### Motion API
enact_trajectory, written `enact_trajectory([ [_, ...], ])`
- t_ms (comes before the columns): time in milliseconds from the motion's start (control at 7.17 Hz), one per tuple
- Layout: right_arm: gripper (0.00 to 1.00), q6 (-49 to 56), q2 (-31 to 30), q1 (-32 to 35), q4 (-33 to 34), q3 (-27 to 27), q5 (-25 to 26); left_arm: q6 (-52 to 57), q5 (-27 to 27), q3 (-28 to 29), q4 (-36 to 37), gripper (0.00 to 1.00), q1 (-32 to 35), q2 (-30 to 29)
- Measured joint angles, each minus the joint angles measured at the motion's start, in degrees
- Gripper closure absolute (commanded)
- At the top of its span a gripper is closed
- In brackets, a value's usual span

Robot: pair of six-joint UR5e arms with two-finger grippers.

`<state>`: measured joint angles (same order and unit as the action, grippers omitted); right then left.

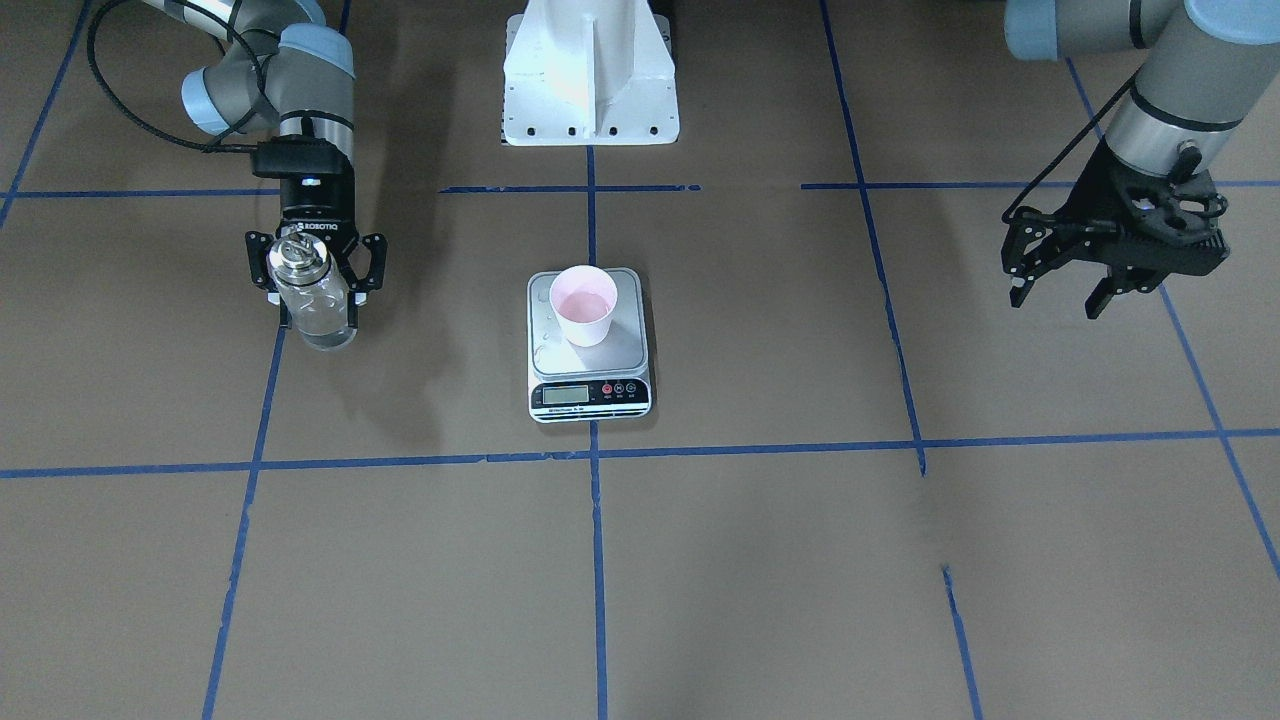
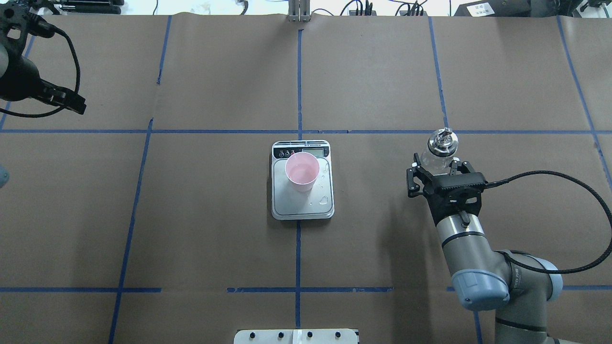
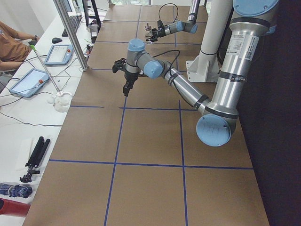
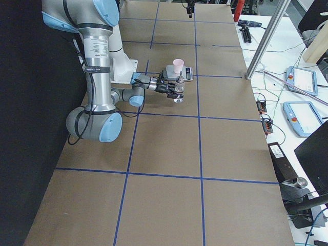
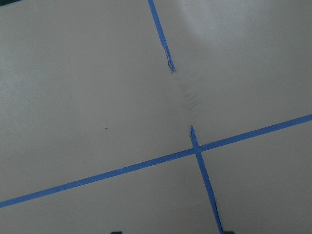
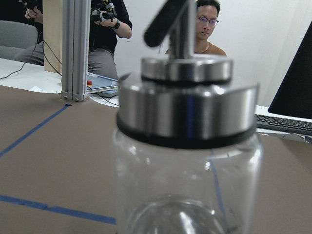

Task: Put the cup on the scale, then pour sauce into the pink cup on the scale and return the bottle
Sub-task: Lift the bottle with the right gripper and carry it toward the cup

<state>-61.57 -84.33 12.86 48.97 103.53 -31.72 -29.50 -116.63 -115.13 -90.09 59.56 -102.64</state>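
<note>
Brown table point(image 2: 215, 215), with the scale point(image 1: 545, 348) sitting dead centre. Left gripper point(image 1: 1058, 305) hangs well off to the side, fingers spread, holding nothing. Right gripper point(image 1: 318, 315) is pinching the upright bottle point(image 1: 300, 265), well apart from the scale. Pink cup point(image 1: 585, 310) stands on the platform.

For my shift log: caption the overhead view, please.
Pink cup sits on the scale; right pincer grips the upright bottle off to its side.

The bottle point(image 1: 320, 322) is clear glossy glass; its cap point(image 6: 187, 105) is shiny metal. The scale point(image 1: 625, 335) has a smooth steel top, the cup point(image 1: 585, 305) is matt paper, and the tabletop point(image 1: 800, 560) is matt brown.
</note>
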Motion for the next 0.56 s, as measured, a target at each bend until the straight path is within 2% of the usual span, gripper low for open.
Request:
enact_trajectory([
  [279, 1.0, 1.9, 5.1, 0.1, 7.8, 2.9, -2.6, 0.0, 0.0, 0.3, 0.0, 0.25, 0.0, 0.0],
  [558, 1.0, 3.8, 10.0, -0.1, 18.5, 3.3, -3.7, 0.0, -0.1, 0.6, 0.0, 0.25, -0.1, 0.2],
])
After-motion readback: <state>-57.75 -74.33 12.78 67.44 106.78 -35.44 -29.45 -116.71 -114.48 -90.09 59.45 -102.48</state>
